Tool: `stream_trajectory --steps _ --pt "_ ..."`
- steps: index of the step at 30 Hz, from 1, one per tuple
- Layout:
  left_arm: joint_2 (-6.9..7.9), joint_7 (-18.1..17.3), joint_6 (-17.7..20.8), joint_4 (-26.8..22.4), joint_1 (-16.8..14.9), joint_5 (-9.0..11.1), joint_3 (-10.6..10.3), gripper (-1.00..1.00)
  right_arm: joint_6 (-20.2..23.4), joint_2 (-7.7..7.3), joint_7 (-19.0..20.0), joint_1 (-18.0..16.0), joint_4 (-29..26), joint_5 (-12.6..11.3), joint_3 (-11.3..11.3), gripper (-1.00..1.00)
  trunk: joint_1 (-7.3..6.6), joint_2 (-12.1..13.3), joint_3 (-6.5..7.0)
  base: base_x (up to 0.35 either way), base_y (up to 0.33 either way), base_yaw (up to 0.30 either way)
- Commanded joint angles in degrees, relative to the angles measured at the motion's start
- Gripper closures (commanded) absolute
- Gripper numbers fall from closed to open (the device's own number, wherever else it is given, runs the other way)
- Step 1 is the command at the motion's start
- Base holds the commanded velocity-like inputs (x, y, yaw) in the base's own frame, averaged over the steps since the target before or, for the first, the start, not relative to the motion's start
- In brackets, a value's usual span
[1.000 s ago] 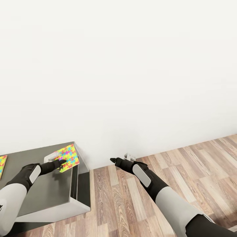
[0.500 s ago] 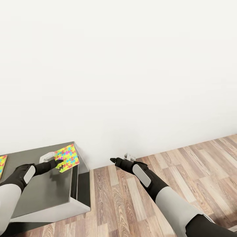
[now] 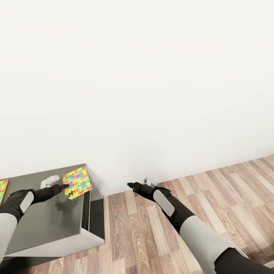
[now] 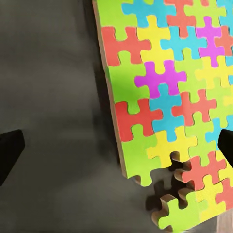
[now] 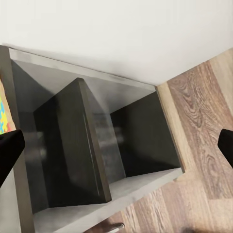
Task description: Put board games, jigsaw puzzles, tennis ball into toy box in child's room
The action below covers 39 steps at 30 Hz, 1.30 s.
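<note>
The jigsaw puzzle lies flat at the far right corner of the dark grey table top, close to the wall, with its near corner broken: in the left wrist view the jigsaw puzzle shows a notch in that corner, with a few pieces sitting slightly apart from the main sheet. A second jigsaw puzzle shows part of itself at the left edge of the head view, well apart from the first. The step in hand, as judged, is the pick-up of the nearer sheet for transfer to the toy box. The left gripper sits just at the puzzle's near-left edge, low over the table top; whether a fingertip touches the sheet cannot be told. In the wrist view its dark fingers stand wide apart at the two sides of the picture, released and holding nothing. The next move would call for getting a finger under the thin edge (a flat sheet offers little to grip). The right gripper hangs over the wood floor beside the table, fingers spread and empty.
</note>
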Motion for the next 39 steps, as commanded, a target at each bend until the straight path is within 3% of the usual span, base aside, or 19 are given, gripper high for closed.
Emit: stream_trajectory --steps 1,6,12,16,23,24,29,30,33,34,38,39 --pt "0.16 -0.17 0.64 -0.02 -0.04 0.34 0.32 -1.00 0.12 -0.02 -0.13 -0.05 -0.03 -0.26 0.11 -1.00 0.03 -0.10 -0.09 0.000 0.000 0.000" --pt "0.99 -1.67 1.35 -0.05 -0.04 1.42 0.31 -1.00 0.12 -0.02 -0.13 -0.05 -0.03 -0.26 0.11 -1.00 0.03 -0.10 -0.09 0.000 0.000 0.000" --pt "2.47 -8.61 3.92 -0.07 -0.04 2.26 0.25 -1.00 0.12 -0.02 -0.13 -0.05 -0.03 -0.26 0.11 -1.00 0.03 -0.10 -0.09 0.000 0.000 0.000" --pt "3.74 -16.12 6.24 -0.32 0.01 2.24 0.17 -1.00 0.12 -0.02 -0.13 -0.05 -0.03 -0.26 0.11 -1.00 0.03 -0.10 -0.09 0.000 0.000 0.000" --pt "4.93 -33.78 8.15 -3.40 1.62 1.58 -0.57 -1.00 0.12 0.00 -0.13 -0.05 -0.03 -0.26 0.11 -1.00 0.03 -0.10 -0.09 0.000 0.000 0.000" --pt "5.26 -37.60 8.67 -4.96 2.47 1.28 -0.66 -1.00 0.12 0.02 -0.13 -0.05 -0.03 -0.26 0.11 -1.00 0.03 -0.10 -0.09 0.000 0.000 0.000" --pt "5.89 -45.86 11.23 -10.94 5.44 0.08 -0.77 -1.00 0.10 0.05 -0.13 -0.05 -0.03 -0.26 0.11 -1.00 0.03 -0.10 -0.09 0.000 0.000 0.000" --pt "6.04 -48.68 12.81 -14.28 7.02 -0.29 -0.79 -1.00 0.11 0.06 -0.13 -0.05 -0.03 -0.26 0.11 -1.00 0.03 -0.10 -0.09 0.000 0.000 0.000" --pt "6.16 -52.36 15.51 -20.31 9.83 -0.61 -0.74 -1.00 0.10 0.06 -0.13 -0.05 -0.03 -0.26 0.11 -1.00 0.03 -0.10 -0.09 0.000 0.000 0.000" --pt "6.21 -54.35 17.44 -24.95 12.03 -0.73 -0.54 -1.00 0.08 0.07 -0.13 -0.05 -0.03 -0.26 0.11 -1.00 0.03 -0.10 -0.09 0.000 0.000 0.000" --pt "6.26 -57.01 21.45 -35.11 16.83 -0.80 -0.10 -1.00 0.05 0.07 -0.13 -0.05 -0.03 -0.26 0.11 -1.00 0.03 -0.10 -0.09 0.000 0.000 0.000" --pt "6.21 -57.74 23.47 -40.13 19.15 -0.69 0.20 -1.00 0.04 0.07 -0.13 -0.05 -0.03 -0.26 0.11 -1.00 0.03 -0.10 -0.09 0.000 0.000 0.000"
